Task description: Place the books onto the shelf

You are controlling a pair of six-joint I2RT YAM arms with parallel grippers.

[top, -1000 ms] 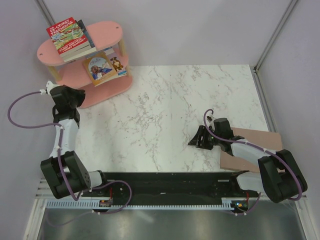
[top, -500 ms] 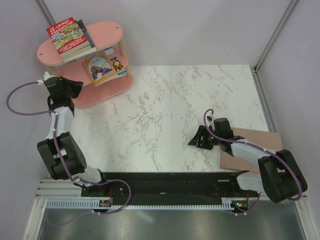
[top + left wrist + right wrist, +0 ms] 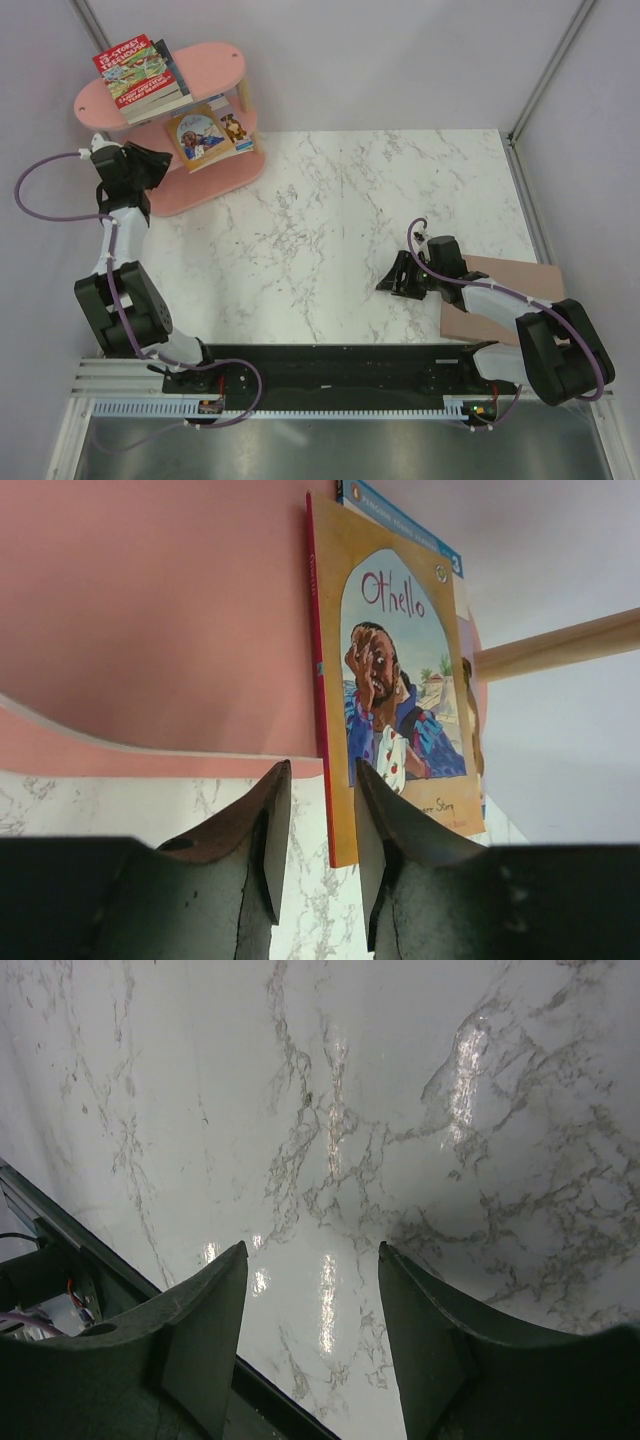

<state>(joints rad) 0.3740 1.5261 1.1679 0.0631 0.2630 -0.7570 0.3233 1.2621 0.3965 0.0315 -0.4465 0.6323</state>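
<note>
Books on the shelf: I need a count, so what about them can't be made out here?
Top view: the red book covers its stack; only edges show.
Top view: the top board of the shelf hides part of the middle tier.
Left wrist: Othello hides the books behind it.

L end effector (image 3: pixel 322 778) has gone from shut to part open: fingers now apart, nothing btwn them. L arm (image 3: pixel 118 235) has swung. Its head was at the front-left edge of the shelf (image 3: pixel 215 62) bottom board and is now further back, alongside that board's left end. Elbow block has shifted left & closer to the shelf.
</note>
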